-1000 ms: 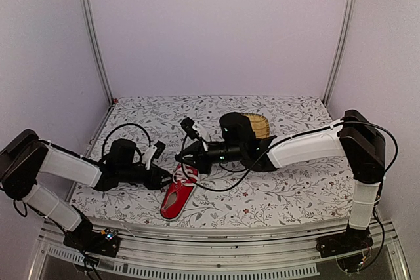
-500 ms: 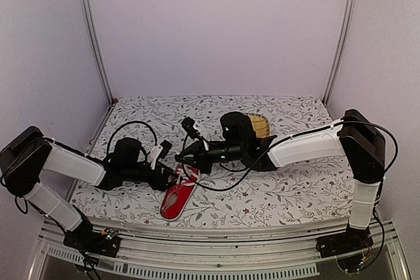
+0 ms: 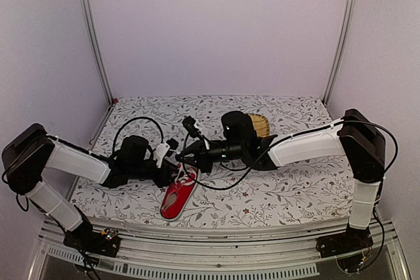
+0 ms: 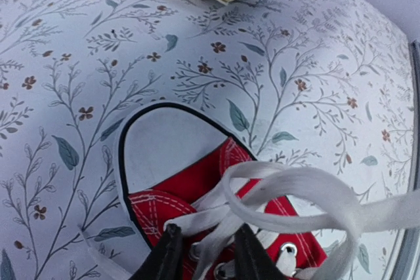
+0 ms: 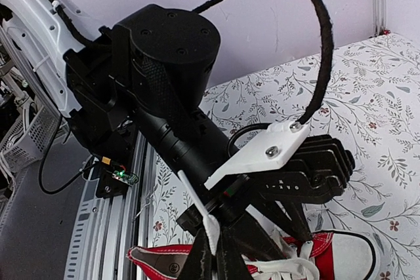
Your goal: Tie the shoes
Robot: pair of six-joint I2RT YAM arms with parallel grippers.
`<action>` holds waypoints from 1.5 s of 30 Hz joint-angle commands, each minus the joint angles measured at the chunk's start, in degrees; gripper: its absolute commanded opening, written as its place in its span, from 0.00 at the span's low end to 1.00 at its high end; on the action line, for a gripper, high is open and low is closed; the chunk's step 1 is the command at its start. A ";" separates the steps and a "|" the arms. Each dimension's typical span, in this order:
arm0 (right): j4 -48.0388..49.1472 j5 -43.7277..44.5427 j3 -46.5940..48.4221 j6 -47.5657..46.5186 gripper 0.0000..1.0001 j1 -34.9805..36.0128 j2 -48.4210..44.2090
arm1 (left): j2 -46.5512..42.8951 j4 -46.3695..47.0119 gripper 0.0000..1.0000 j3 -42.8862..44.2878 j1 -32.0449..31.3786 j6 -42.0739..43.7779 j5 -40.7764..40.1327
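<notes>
As R hand (image 5: 212, 257) is clamped on a white lace end (image 5: 209, 229), tensioning it above red sneaker (image 4: 197, 188), L hand (image 4: 207, 254) sits half-open astride lace loop (image 4: 289, 185), grip unconfirmed, prob. pre-pinch.

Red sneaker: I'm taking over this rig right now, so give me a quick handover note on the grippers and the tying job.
Right gripper: shut on a white lace strand above the sneaker.
Left gripper: jaws straddle the laces by the eyelets; grip unclear.
The sneaker lies on the floral table between the arms.
Done: laces picked up, loose.
Left: no bow shows yet; tie and tighten it.
</notes>
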 commanded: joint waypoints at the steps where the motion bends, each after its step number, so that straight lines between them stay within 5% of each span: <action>1: 1.61 1.34 -0.84 1.04 0.02 -0.49 -3.10 | -0.37 -0.47 0.15 0.33 -0.80 0.05 -1.42; 3: 1.45 4.44 -2.84 2.04 0.02 -0.49 -4.62 | -1.07 -0.29 0.00 -0.30 -0.80 -1.30 -2.37; 13: 0.68 15.98 -15.07 8.56 0.02 -1.78 -14.19 | -7.82 -0.88 0.00 -6.20 -0.63 -12.65 -12.84; 28: 0.21 23.63 -30.02 16.76 0.02 -3.08 -23.03 | -19.01 -13.86 0.00 -9.76 5.19 -26.30 -22.08; 36: -1.26 18.92 -20.51 6.84 0.02 5.73 -20.69 | -20.22 -11.42 0.00 -4.54 5.61 -18.05 -8.15; 43: -1.90 14.54 -2.32 1.41 0.04 16.22 -4.81 | -17.01 -13.74 0.00 2.42 5.96 -12.48 -1.09; 45: -3.90 14.35 3.50 0.61 0.28 18.10 0.06 | -15.97 -15.06 0.00 4.13 5.96 -11.82 -0.55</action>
